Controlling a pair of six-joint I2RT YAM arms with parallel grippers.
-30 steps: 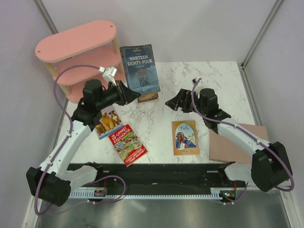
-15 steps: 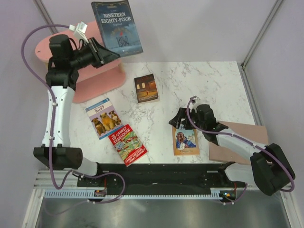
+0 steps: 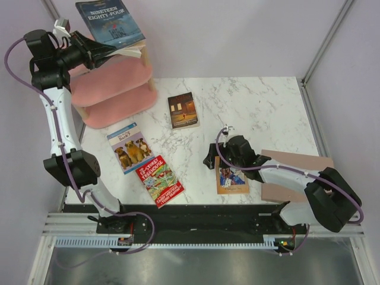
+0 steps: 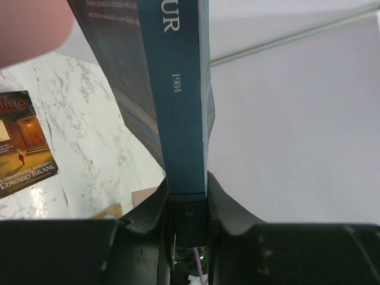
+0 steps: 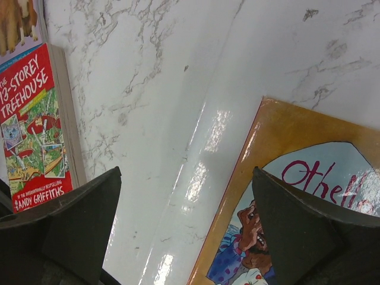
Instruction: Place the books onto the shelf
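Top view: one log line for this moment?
left gripper: shut on 1984, over shelf | right gripper: open, low at Othello edge

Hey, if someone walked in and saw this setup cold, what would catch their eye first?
Most likely the dark blue Nineteen Eighty-Four paperback, clamped in the left end effector and raised by the top of the pink three-tier shelf at far left. Next, the right end effector, wide open, low over the orange-tan Othello paperback at front right.

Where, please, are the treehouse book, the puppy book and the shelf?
treehouse book (image 3: 159,181), top view, cover middle.
puppy book (image 3: 130,147), top view, cover middle.
shelf (image 3: 119,77), top view, pink board.
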